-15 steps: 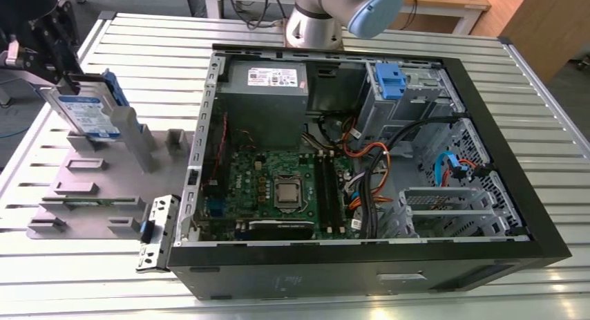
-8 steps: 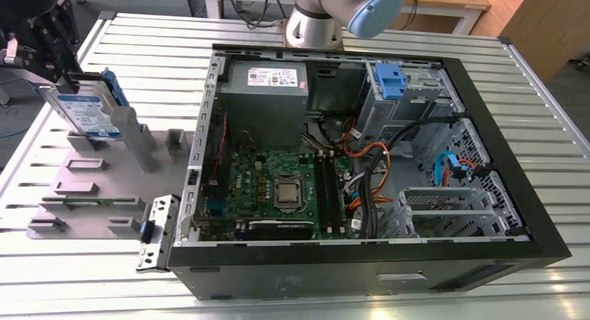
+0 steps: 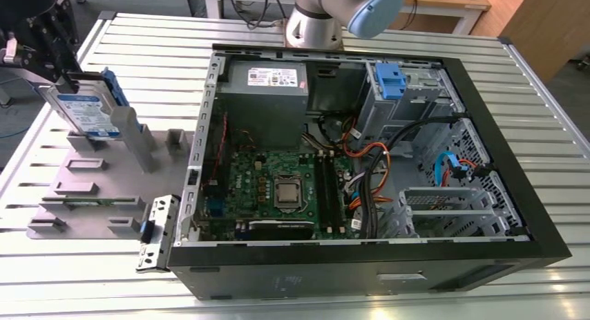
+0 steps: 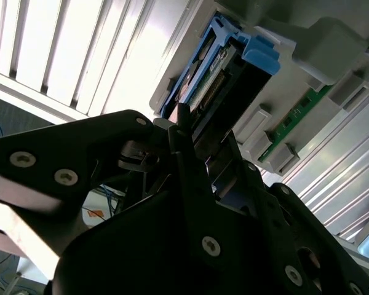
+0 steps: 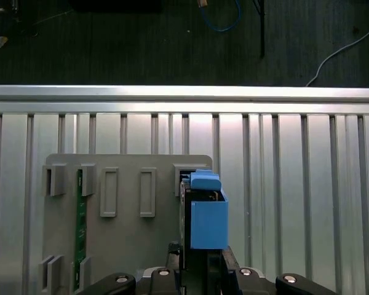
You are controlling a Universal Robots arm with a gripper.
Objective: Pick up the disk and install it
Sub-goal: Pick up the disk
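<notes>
claw at exterior view's left, clamped across disk top edge | disk on edge, faces vertical, directly beneath claw, foot at grey holder on bench | open case well apart, toward exterior view's right

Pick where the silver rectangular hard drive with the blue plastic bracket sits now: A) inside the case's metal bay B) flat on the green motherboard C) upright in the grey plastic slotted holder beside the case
C: the disk stands on edge in the grey holder, with the gripper at its top.
</notes>
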